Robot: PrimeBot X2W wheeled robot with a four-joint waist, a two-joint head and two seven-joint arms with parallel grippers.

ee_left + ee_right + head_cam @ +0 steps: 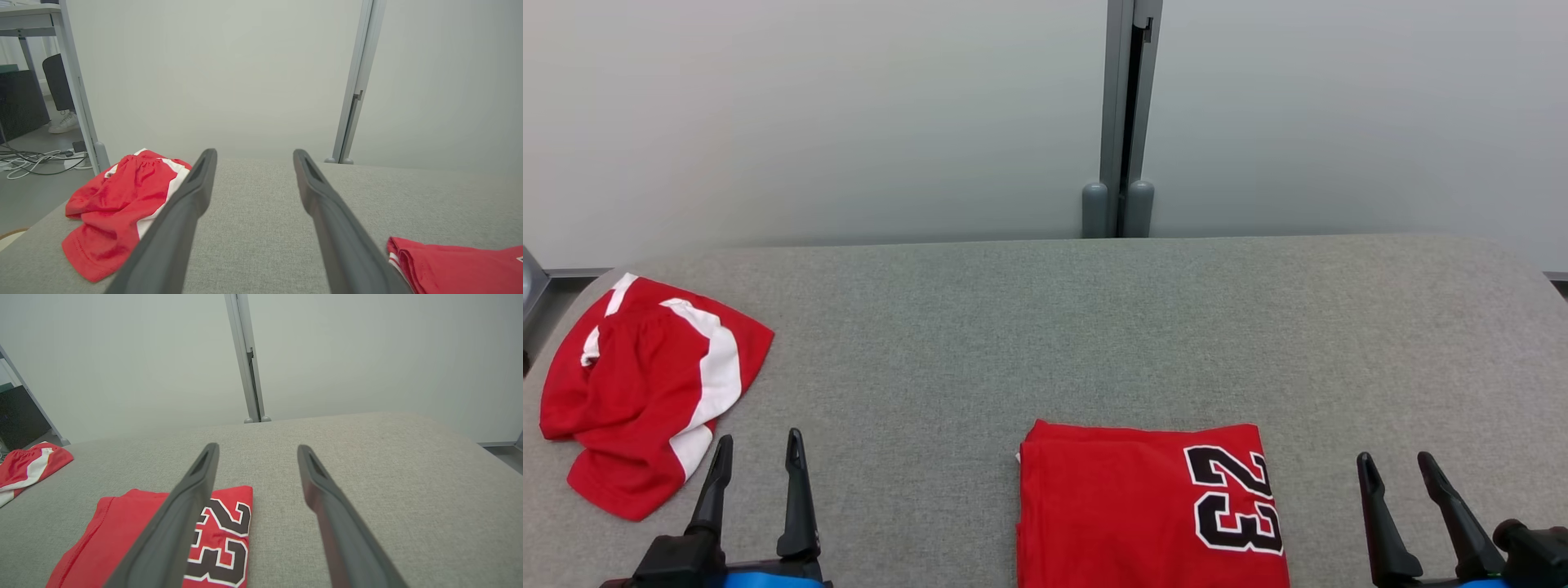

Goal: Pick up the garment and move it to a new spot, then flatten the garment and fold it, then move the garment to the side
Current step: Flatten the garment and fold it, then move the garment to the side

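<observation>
Our left gripper (760,438) and right gripper (1394,457) stand wide open, empty, either side of the folded jersey (1152,506); shorts (645,392) lie crumpled left of it; the left wrist view adds perhaps a shoe (63,122)

Grey tbl (1045,327), wall post (1127,114) (floor cables (36,161))

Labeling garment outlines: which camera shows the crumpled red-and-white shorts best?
Head view: the shorts lie whole, seen from above. Left wrist view shows them larger, but the left gripper's finger hides their right edge. Right wrist view catches a cropped piece at its left edge.
</observation>
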